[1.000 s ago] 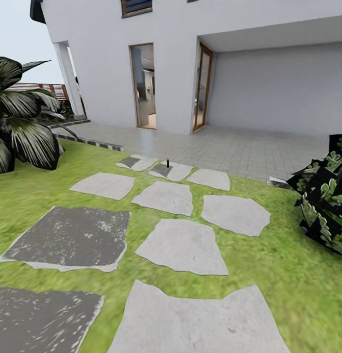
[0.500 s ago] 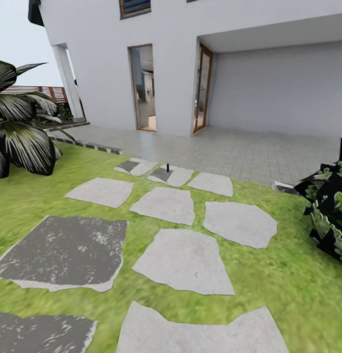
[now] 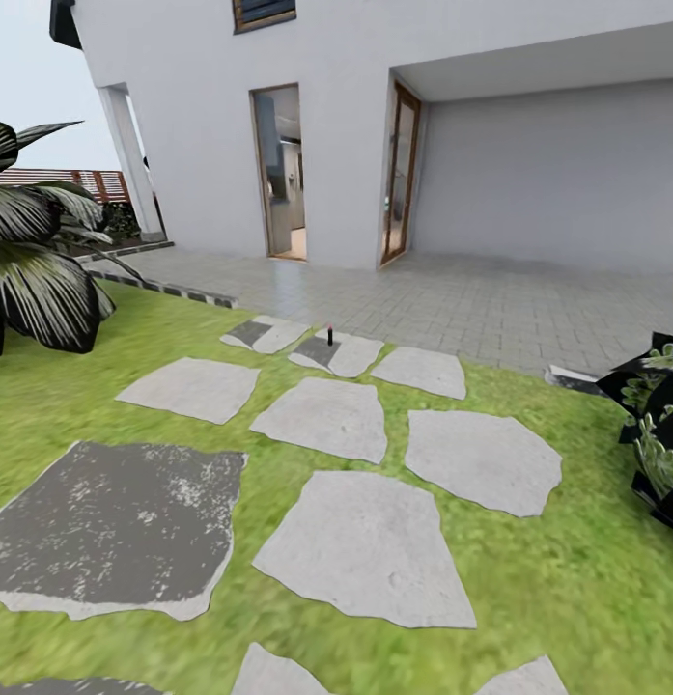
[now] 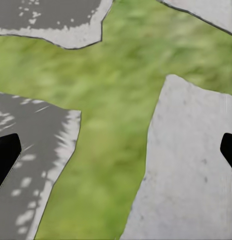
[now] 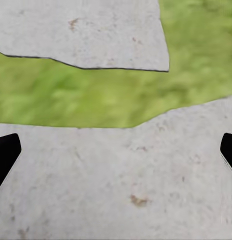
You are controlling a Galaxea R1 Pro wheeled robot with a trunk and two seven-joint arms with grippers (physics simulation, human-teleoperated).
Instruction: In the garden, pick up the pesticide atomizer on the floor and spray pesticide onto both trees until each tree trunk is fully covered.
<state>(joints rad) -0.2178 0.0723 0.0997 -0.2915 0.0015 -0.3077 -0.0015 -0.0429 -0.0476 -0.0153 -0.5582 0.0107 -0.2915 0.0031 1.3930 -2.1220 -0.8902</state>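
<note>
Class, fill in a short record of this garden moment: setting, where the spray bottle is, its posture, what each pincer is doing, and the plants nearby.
setting: stone slabs in lawn before a white house
pesticide atomizer: on a far slab near the paved terrace
posture: upright, red top up
left pincer: open, empty, over slabs and grass
right pincer: open, empty, over a light slab
plants: striped palm plant at left, leafy bush at right

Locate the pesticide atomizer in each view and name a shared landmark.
Head view: pesticide atomizer stands on a far slab, upper centre.
Left wrist view: slabs and grass below the left gripper.
Right wrist view: the same below the right gripper.
Shared landmark: grass-edged slabs.
</note>
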